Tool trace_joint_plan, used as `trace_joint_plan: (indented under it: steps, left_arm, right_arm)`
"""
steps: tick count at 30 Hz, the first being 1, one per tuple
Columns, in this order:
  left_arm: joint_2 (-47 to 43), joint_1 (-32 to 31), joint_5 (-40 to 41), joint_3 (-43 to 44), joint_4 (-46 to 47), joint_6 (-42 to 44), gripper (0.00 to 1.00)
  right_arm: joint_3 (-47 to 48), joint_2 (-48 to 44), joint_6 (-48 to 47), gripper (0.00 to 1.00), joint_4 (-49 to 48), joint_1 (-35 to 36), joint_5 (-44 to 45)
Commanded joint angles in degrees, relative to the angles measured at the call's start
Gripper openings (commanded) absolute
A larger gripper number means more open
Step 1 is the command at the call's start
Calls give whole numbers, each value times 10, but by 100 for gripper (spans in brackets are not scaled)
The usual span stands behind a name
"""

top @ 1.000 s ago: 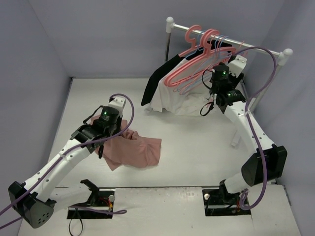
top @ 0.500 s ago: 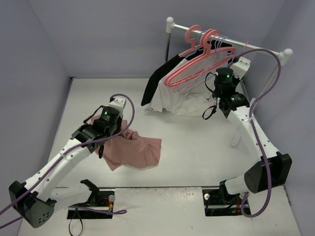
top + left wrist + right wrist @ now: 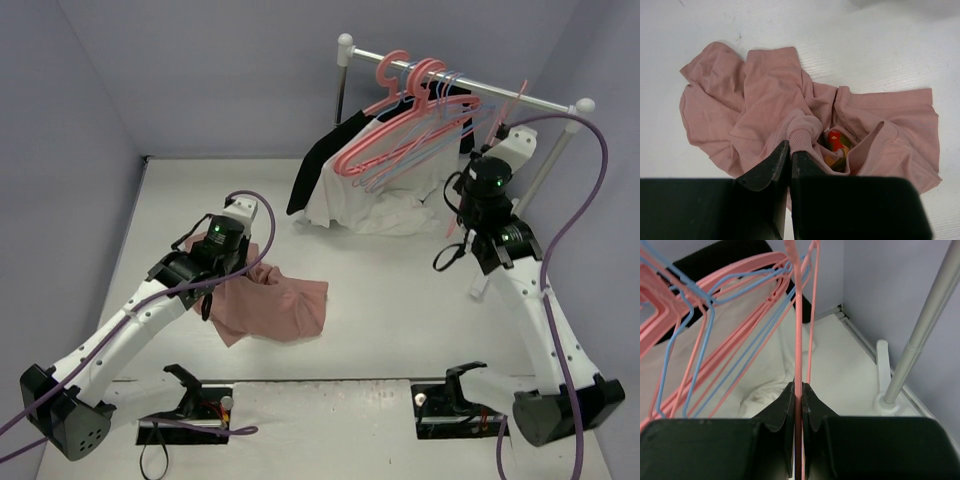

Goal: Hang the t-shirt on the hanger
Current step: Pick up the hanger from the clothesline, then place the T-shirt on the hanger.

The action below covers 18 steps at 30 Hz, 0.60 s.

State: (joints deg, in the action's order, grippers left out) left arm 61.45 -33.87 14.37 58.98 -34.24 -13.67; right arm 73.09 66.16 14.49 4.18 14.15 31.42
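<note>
The salmon-pink t-shirt (image 3: pixel 283 305) lies crumpled on the white table, left of centre. My left gripper (image 3: pixel 218 270) is holding part of it up above the table. In the left wrist view the gripper (image 3: pixel 790 145) is shut on the ribbed collar of the t-shirt (image 3: pixel 765 90). My right gripper (image 3: pixel 492 150) is up by the right end of the rail. In the right wrist view it (image 3: pixel 798 386) is shut on the thin pale-pink hanger (image 3: pixel 798 315). That hanger (image 3: pixel 513 102) hangs apart from the other hangers.
The rail (image 3: pixel 455 85) carries coral-pink hangers (image 3: pixel 400 125) and lilac-blue hangers (image 3: pixel 705 325), with a white garment (image 3: pixel 370 205) and a black garment (image 3: pixel 318 162) below them. The rack's right post (image 3: pixel 927 330) and its foot (image 3: pixel 886 399) stand just right of my right gripper.
My right arm has swung to the right, taking the thin hanger away from the bunch toward the rail's right end. The left arm and the t-shirt have not moved.
</note>
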Motion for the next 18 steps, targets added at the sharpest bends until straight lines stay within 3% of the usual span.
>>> trace_joint_plan:
  steps: [1, 4, 11, 12, 18]
  left_arm:
    - [-3, -2, 2, 17, 14, 11, 0]
    - [-14, -3, 3, 14, 16, 18, 0]
    - [-61, -3, 20, -5, 12, 14, 0]
    - [-67, -3, 26, -9, 10, 10, 0]
    - [-101, -3, 87, -23, -37, -58, 0]
  right_arm:
    - [-49, -77, 15, 0, 1, -4, -72]
    - [-93, -113, 29, 0, 15, -2, -136]
    - [-218, -209, 13, 0, 66, 10, -449]
    - [-218, -216, 10, 0, 67, 12, -454]
    - [-276, -267, 5, 0, 82, 46, -650]
